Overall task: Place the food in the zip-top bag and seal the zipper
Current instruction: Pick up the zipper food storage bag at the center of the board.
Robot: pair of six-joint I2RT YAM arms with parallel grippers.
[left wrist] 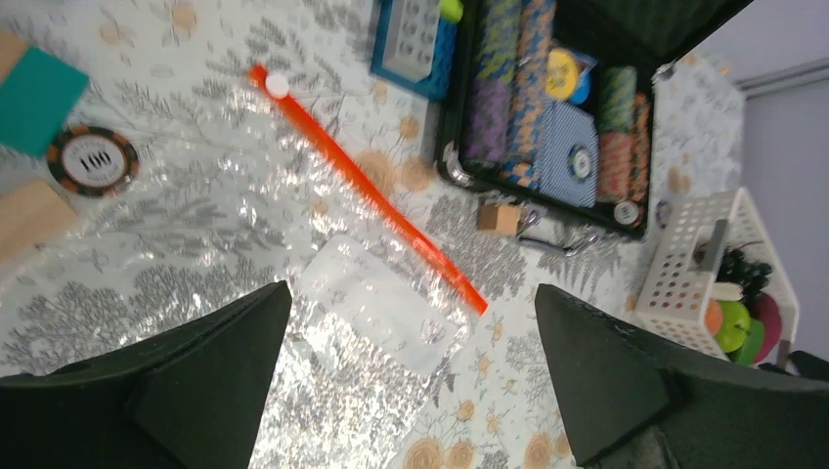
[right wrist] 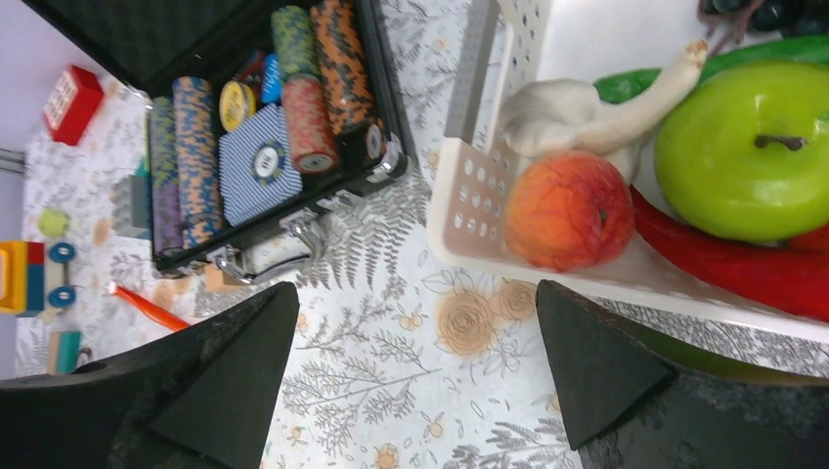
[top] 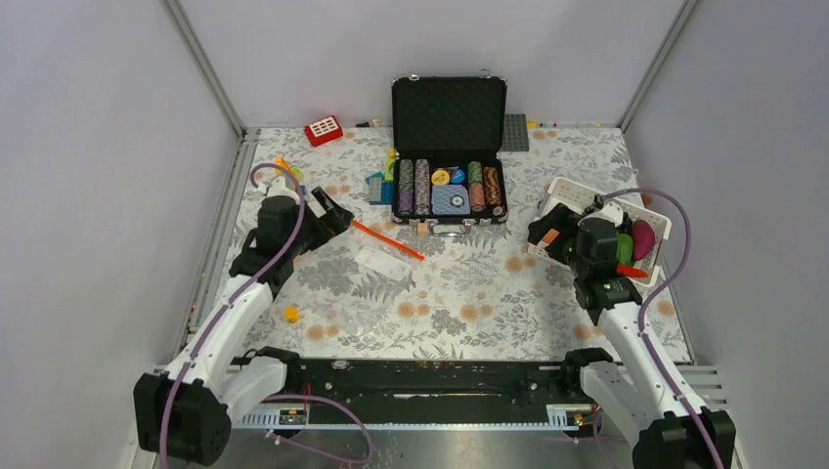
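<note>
Your left gripper (left wrist: 411,298) hangs open over the bag (left wrist: 205,225); your right gripper (right wrist: 415,293) gapes open near the food (right wrist: 743,147).

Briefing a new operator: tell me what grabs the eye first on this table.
The open black case of poker chips stands out at the far centre. Before it to the left, the orange-red zipper marks the flat clear zip-top bag; at the right, a white basket holds bright toy food.
</note>
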